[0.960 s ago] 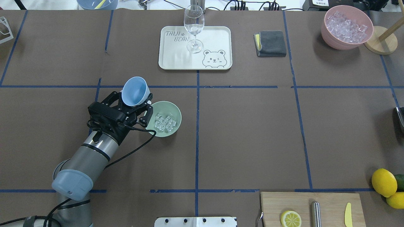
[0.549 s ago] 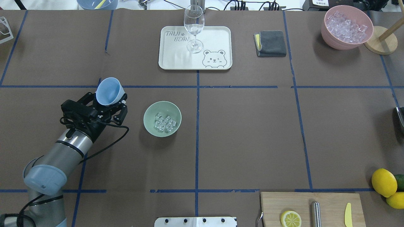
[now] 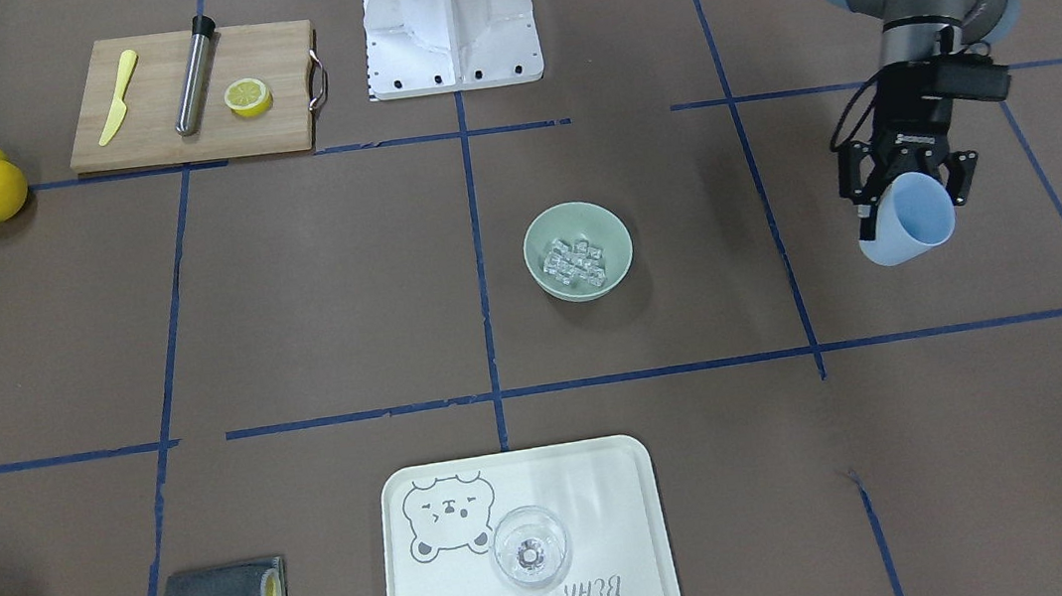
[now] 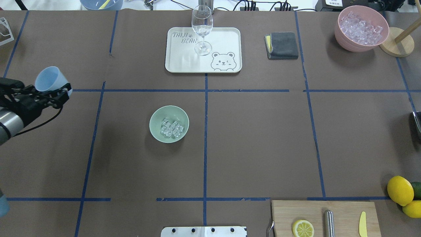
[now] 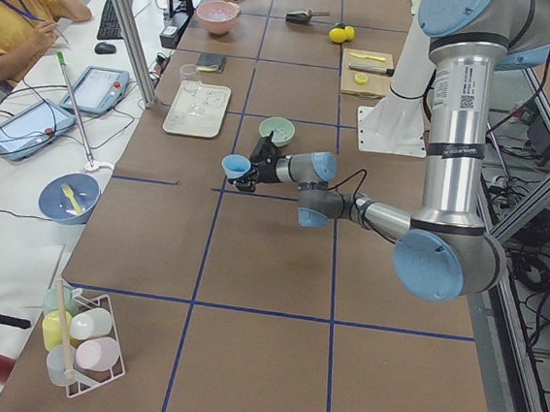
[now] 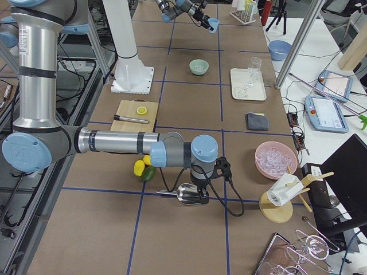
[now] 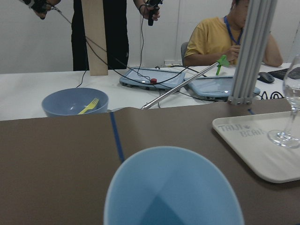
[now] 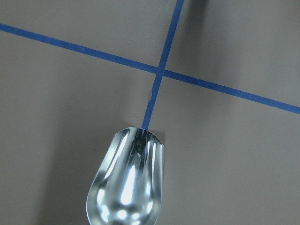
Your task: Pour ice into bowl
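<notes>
Looks like the ice [image 4: 171, 128] is already in the green bowl [image 4: 154, 119] mid-left of the overhead view, well right of the left gripper [image 4: 49, 88] (clamped on an empty-looking blue cup [image 4: 49, 78]) at the far left edge.

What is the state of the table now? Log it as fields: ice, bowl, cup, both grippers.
ice: small clear glassy ice cubes, heaped inside the bowl
bowl: round pale sage-green plastic bowl, upright on the brown table, nothing touching it
cup: light blue plastic cup, tilted, no ice visible inside, well apart from the bowl
left gripper: shut on the cup, held off the table
right gripper: at a shiny metal scoop; wide open
</notes>
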Tool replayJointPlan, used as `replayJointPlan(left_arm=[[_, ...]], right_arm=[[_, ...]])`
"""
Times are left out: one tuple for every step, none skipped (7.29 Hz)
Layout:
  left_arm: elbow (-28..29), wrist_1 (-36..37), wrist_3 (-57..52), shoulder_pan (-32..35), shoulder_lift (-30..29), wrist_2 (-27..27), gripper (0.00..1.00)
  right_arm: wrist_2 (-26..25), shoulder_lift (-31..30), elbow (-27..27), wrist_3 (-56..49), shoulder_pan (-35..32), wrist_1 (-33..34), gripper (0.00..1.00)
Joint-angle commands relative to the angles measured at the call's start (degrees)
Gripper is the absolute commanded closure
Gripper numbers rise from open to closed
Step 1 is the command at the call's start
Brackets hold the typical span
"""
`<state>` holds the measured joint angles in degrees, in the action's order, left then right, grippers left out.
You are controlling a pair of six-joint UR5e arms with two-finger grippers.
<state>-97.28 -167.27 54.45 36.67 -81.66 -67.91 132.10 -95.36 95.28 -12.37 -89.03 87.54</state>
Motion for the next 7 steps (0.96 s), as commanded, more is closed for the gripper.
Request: replayJointPlan(left_arm=[[4.6, -10.3, 1.0, 1.7, 6.3, -0.3, 1.00], [9.8, -13.4, 1.2, 1.3, 5.1, 4.0, 1.00], [11.7, -15.1, 1.2, 1.0, 4.9, 7.4, 1.00], [12.6, -15.1, 1.4, 0.9, 4.2, 10.7, 1.00], [13.0, -14.6, 1.6, 0.5, 3.4, 11.1, 1.00], [15.4, -14.3, 1.5, -0.4, 1.6, 11.2, 1.00], [17.9, -14.1, 1.5, -1.2, 0.1, 11.1, 1.00]], right_arm=[[-0.1, 0.1, 0.1, 0.1, 0.0, 0.1, 0.00], [-0.1, 0.0, 0.2, 0.1, -0.1, 0.0, 0.00], [-0.1, 0.1, 0.1, 0.1, -0.1, 0.0, 0.00], [-0.1, 0.2, 0.1, 0.1, -0.1, 0.1, 0.00], [-0.1, 0.3, 0.1, 0.1, -0.1, 0.0, 0.00], [-0.1, 0.3, 0.1, 0.1, -0.2, 0.0, 0.00], [0.0, 0.3, 0.2, 0.1, -0.2, 0.0, 0.00]])
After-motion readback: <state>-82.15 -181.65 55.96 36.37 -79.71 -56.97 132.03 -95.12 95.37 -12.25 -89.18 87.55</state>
